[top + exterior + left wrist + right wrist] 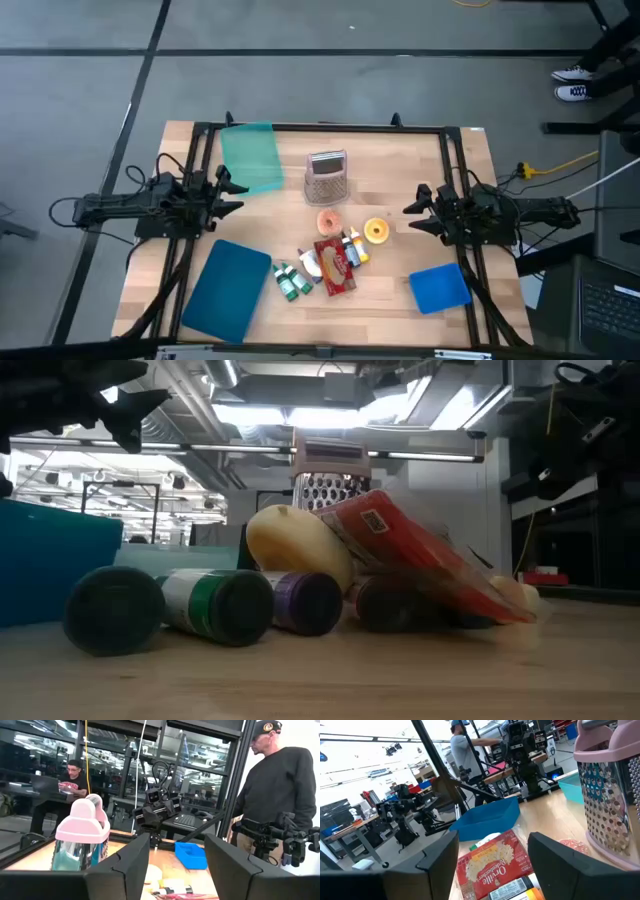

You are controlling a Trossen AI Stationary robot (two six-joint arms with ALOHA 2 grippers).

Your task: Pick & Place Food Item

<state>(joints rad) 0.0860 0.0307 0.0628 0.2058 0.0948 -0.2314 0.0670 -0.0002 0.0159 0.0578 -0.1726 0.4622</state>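
In the high view the food pile sits lower centre of the table, with the red popcorn packet lying long axis roughly up-down. The right gripper, jaws open and empty, hangs nearer, right of it; the left gripper, also open, waits farther left.

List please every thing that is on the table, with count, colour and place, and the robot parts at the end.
grater: 1, metal with pink top, upright, far centre
teal bin: 1, teal, far left
large blue bin: 1, blue, near left
small blue bin: 1, blue, near right
popcorn packet: 1, red, centre pile
green-capped bottles: 2, beside the packet
doughnuts: 2, one yellow, right of pile, one pink, far side of pile
left end effector: 1, dark, open, left edge
right end effector: 1, dark, open, right edge
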